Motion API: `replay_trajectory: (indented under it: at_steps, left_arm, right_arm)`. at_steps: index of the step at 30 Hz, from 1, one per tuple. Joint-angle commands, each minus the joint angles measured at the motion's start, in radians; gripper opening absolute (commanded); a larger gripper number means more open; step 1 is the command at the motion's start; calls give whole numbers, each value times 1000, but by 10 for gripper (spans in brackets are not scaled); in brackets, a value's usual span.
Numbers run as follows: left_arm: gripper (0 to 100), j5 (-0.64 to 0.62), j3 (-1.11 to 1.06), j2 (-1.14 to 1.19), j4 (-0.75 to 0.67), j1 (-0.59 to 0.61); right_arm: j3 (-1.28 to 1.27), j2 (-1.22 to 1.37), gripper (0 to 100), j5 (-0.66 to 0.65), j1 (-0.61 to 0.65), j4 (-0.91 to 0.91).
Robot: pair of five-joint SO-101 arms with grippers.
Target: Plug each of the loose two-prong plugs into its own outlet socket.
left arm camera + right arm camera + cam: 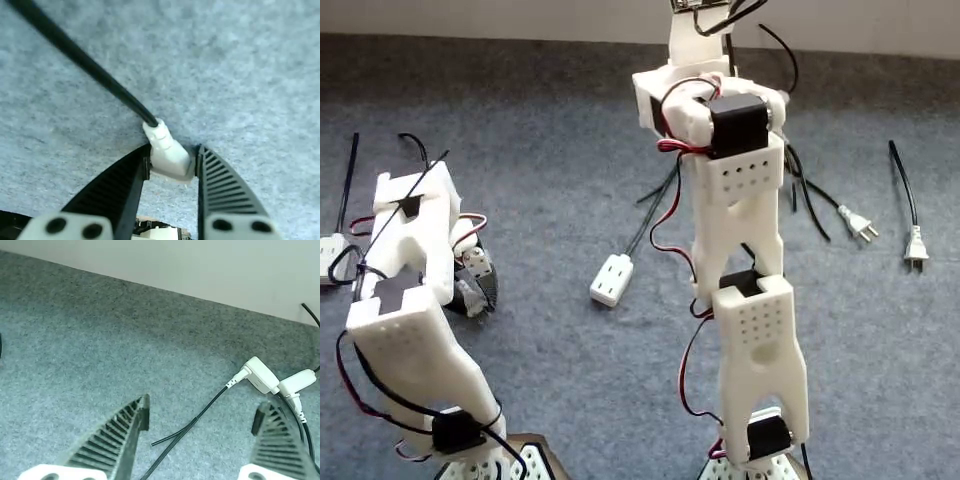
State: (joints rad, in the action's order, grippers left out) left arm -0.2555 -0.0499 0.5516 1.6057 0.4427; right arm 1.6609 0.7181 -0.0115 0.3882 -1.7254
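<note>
Grey felt covers the counter (550, 120), and the left pincer (173, 154) is clamped on the body of a white plug (167, 150) whose black cord (85, 60) trails away over the felt; its prongs are hidden. The right pincer (202, 409) hangs spread wide with nothing between its fingers, above cords on the felt near the wall. Two white cord ends (277, 380) touch each other just beside one finger; whether they are mated I cannot tell. A white outlet socket (612, 280) lies loose between the two arms, while a two-prong plug (860, 226) and a second plug (916, 250) lie well apart from it toward the right. Carrying the held plug to that socket looks like the step in hand. Square the prongs to the slots before pushing, since the unanchored socket would likely skid; bracing it with the other pincer seems wise. Open felt lies between the left arm (410, 290) and the socket, but the right arm (740, 200) and its dangling wires crowd the socket's other side.
</note>
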Motion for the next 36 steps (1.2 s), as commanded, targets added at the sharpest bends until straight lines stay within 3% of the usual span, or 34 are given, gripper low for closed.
replay_trajectory:
  at_steps: [1, 16, 20, 28, 36]
  left_arm:
    - [8, 9, -27, 5, 5, 56]
    - [6, 12, -22, 7, -2, 150]
    - [11, 184, -18, 7, -2, 143]
    - [88, 176, -2, -5, 6, 128]
    - [123, 176, 197, -4, 155, 127]
  right_arm:
    - [76, -15, 324, -11, 7, -27]
    - [76, -18, 324, -11, 8, -27]
    - [76, -19, 324, -11, 8, -28]
    - [76, -19, 324, -11, 8, -28]
    - [76, -19, 324, -11, 8, -28]
